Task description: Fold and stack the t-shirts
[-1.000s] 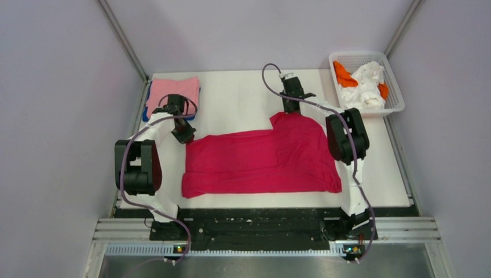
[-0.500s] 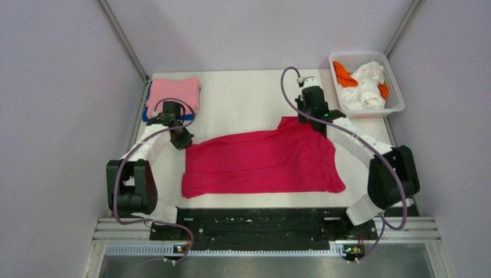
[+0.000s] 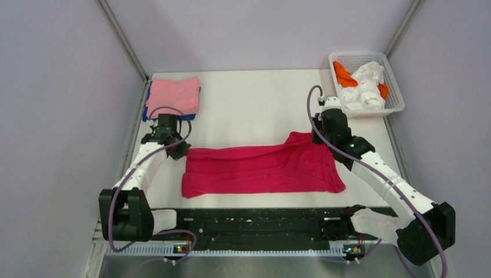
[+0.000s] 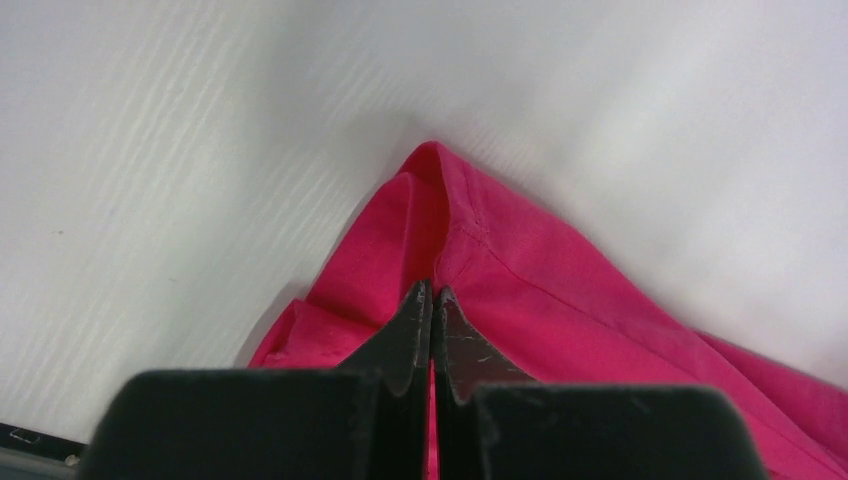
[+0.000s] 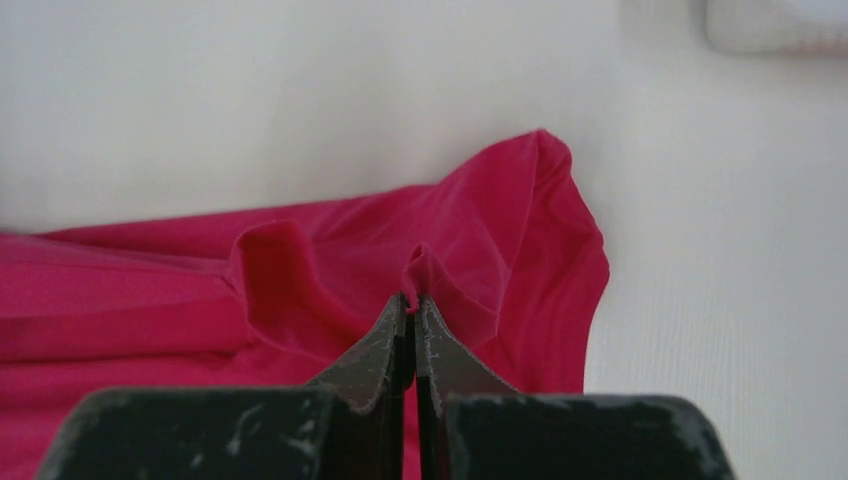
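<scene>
Red t-shirt point(image 3: 260, 171): far edge held up, mid-table point(image 3: 249, 104), towards the near edge.
Left gripper point(image 4: 432, 292): fingers clamped on its far-left corner.
Right gripper point(image 5: 410, 303): pinching a fold at its far-right.
Pink t-shirt point(image 3: 172, 95): folded on blue t-shirt point(image 3: 145, 112), far-left corner.

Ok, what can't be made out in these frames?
- Top view: blue t-shirt shows only an edge under the pink t-shirt; its fold is hidden.
- Top view: crumpled white and orange cloths in the basket; garment type unreadable.
- Wrist views: left gripper and right gripper bodies cover the red t-shirt beneath them.
</scene>
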Tool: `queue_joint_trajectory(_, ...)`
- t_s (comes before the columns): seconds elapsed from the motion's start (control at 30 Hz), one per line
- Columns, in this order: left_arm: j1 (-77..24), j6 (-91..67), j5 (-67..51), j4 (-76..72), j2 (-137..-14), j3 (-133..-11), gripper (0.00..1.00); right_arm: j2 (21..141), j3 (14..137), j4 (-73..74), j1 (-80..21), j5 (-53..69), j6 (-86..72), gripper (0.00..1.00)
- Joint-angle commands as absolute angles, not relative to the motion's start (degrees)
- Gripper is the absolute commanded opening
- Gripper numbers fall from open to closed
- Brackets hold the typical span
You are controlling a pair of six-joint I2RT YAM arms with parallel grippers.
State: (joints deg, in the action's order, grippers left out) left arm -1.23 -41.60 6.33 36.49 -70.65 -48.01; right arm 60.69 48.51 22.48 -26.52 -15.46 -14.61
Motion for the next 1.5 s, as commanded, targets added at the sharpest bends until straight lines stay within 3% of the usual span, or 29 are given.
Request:
queue_joint_trajectory(0.0,-0.88,-43.90,10.99,36.51,-66.89,-45.04,0.00,56.63,44.75,25.88,-27.24,-15.41,-17.82,0.00)
queue_joint_trajectory(0.4,1.50,-44.59,10.21,36.84,-64.90,-43.11,0.00,53.33,36.60,25.50,-30.57,-11.42,-23.30,0.00)
queue_joint_trajectory(0.5,1.54,-44.88,9.74,37.08,-63.74,-41.49,0.00,52.64,35.77,28.32,-30.76,-10.73,-26.53,0.04)
queue_joint_trajectory(0.63,1.50,-46.48,9.59,38.87,-61.83,-38.51,0.01,51.32,33.74,31.33,-31.76,-9.44,-32.45,0.21)
queue_joint_trajectory(0.67,1.53,-46.89,9.70,39.30,-61.23,-37.75,0.06,50.56,33.11,31.15,-32.16,-7.88,-33.64,0.28)
queue_joint_trajectory(0.73,1.50,-47.82,10.53,40.50,-60.09,-36.69,0.10,49.35,32.05,32.54,-33.13,-5.92,-36.98,0.29)
queue_joint_trajectory(0.87,1.51,-48.98,12.34,43.67,-58.30,-37.12,0.35,46.36,31.67,37.71,-35.79,-1.55,-38.84,0.36)
queue_joint_trajectory(0.93,1.49,-49.57,14.44,46.06,-57.75,-38.74,0.52,43.25,31.91,38.03,-36.11,-0.77,-38.15,0.42)
queue_joint_trajectory(1.0,1.50,-49.88,15.88,48.19,-56.93,-40.97,0.69,40.67,32.96,36.69,-36.13,-0.71,-36.84,0.54)
queue_joint_trajectory(1.1,1.54,-49.11,14.71,48.83,-55.36,-44.34,0.88,39.24,34.69,31.22,-36.11,-3.13,-35.41,0.90)
queue_joint_trajectory(1.13,1.54,-48.06,12.76,47.74,-54.92,-45.06,0.91,39.53,34.87,28.53,-36.04,-3.65,-34.73,0.98)
queue_joint_trajectory(1.17,1.50,-46.66,9.65,46.22,-54.78,-45.69,0.95,40.28,34.78,25.17,-36.00,-4.20,-34.42,0.99)
queue_joint_trajectory(1.37,0.59,-41.90,-14.80,32.81,-57.40,-42.25,0.99,53.68,34.95,7.69,-36.04,-4.67,-32.26,0.99)
queue_joint_trajectory(1.47,0.34,-41.05,-14.98,32.57,-60.01,-41.58,0.99,62.29,35.68,2.91,-36.03,-3.27,-33.78,0.99)
